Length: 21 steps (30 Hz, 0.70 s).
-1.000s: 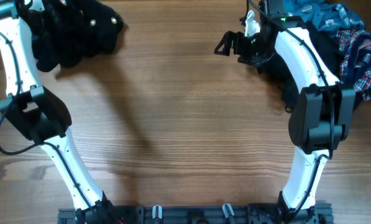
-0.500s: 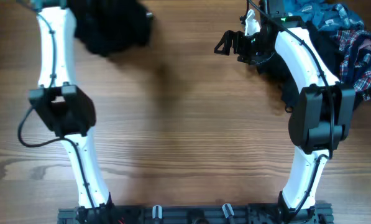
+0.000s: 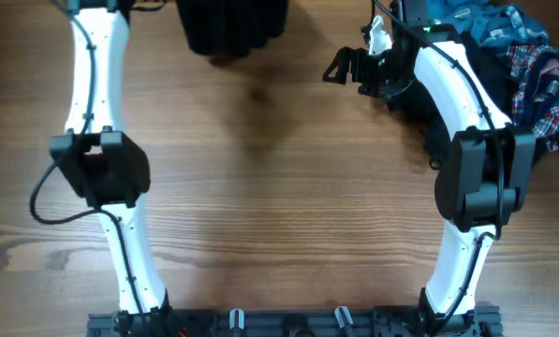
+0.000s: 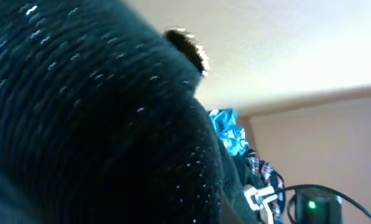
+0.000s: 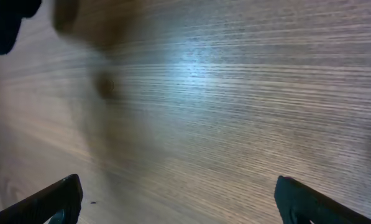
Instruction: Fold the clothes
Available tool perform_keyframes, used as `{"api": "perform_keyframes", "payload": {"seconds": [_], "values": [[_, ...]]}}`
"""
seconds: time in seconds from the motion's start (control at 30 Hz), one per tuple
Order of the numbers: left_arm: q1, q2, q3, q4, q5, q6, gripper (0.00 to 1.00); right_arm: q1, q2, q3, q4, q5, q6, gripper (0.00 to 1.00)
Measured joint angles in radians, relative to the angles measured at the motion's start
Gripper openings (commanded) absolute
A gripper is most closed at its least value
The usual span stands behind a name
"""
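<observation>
- Swinging across from the far-left corner, the left arm (image 3: pixel 92 94) has carried the large black textured garment (image 3: pixel 232 23) to the far middle of the wooden tabletop (image 3: pixel 260 187). It now hangs there bunched, partly cut off by the top edge of the overhead view.
- The left claw itself is out of sight: the overhead view cuts it off, and dark ribbed cloth covers about half of its wrist camera's view. It is closed tight. Since the cloth has travelled with the arm, it appears to be clamped on the large black textured garment.
- The right claw (image 3: pixel 343 67) has not shifted. Its fingers stand wide apart over bare wood, holding nothing, well apart from the garment.
- The heap of other clothes (image 3: pixel 518 56), teal-blue, red-blue plaid and more black, lies at the far right, touching the right arm (image 3: pixel 457 94).
- Risk: a single pinch on a bunched garment may let it drop in a crumpled wad, leaving no flat edge to fold.
- Risk: with its wrist camera partly covered, the left arm places with a limited view and could set the cloth off the far edge.
- Risk: if the right arm reaches over to help, its elbow could drag the heap along.
</observation>
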Motion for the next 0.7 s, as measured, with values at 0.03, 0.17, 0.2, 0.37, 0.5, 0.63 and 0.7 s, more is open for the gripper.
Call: {"api": "perform_keyframes", "payload": {"seconds": [0.03,0.17,0.2,0.37,0.5,0.63,0.7], "values": [[0.020,-0.001,0.000,-0.029,0.007,0.000,0.04,0.000,0.000,0.000,0.000,0.000,0.000,1.00],[0.104,-0.001,-0.009,-0.110,0.006,0.017,0.04,0.000,0.000,0.000,0.001,0.000,0.000,1.00],[0.129,-0.001,-0.015,-0.120,0.006,0.026,0.04,0.000,0.000,0.000,0.000,0.000,0.000,1.00],[0.220,-0.001,-0.053,-0.164,0.001,0.077,0.04,0.000,0.000,0.000,0.001,0.000,0.000,1.00],[0.231,-0.001,-0.055,-0.185,0.003,0.115,0.04,0.000,0.000,0.000,0.001,0.000,0.000,1.00],[0.224,-0.001,-0.055,-0.185,0.003,0.136,0.04,0.000,0.000,0.000,0.001,0.000,0.000,1.00],[0.223,-0.001,-0.055,-0.186,0.004,0.149,0.04,0.000,0.000,0.000,0.000,0.000,0.000,1.00]]}}
